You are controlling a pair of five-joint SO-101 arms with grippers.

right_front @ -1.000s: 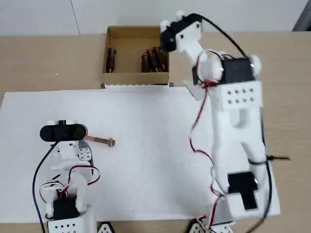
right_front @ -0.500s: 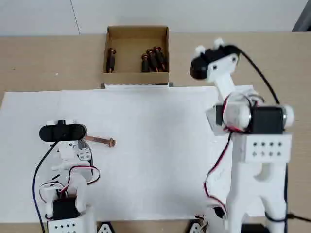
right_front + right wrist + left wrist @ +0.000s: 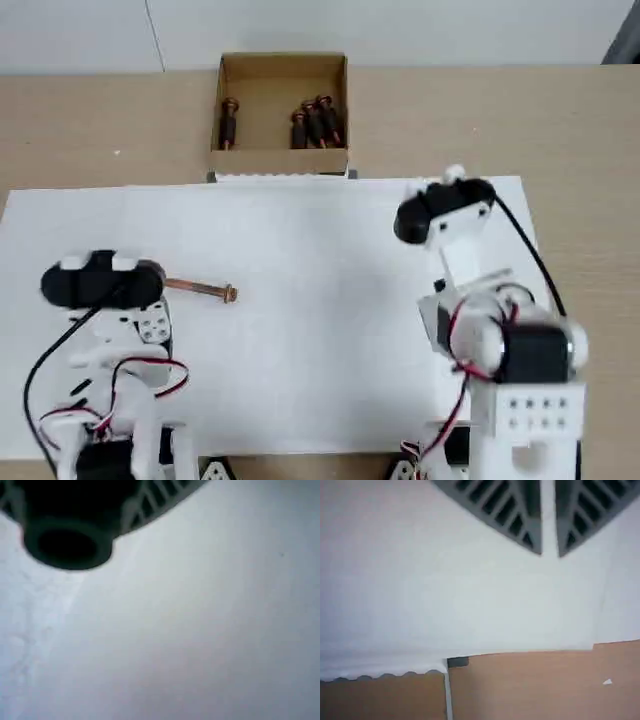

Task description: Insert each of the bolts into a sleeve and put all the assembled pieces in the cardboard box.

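A brass bolt (image 3: 200, 290) lies loose on the white paper (image 3: 300, 330) at the left. Its left end sits right beside my left gripper (image 3: 105, 283). In the left wrist view that gripper (image 3: 549, 550) is shut, its grey ribbed fingers (image 3: 515, 515) nearly touching with nothing between them. The cardboard box (image 3: 280, 160) stands at the back centre. It holds a group of three assembled pieces (image 3: 318, 122) on its right side and one more (image 3: 229, 120) on its left. My right gripper (image 3: 440, 212) hangs low over the paper's right part, well short of the box.
The paper's far edge is held by a small dark tape piece (image 3: 457, 662), and bare wooden table (image 3: 535, 685) lies beyond it. Both arm bases stand at the near edge of the table.
My right arm has drawn back from over the box to the right part of the paper. The left gripper has shifted slightly left. The bolt has not moved.
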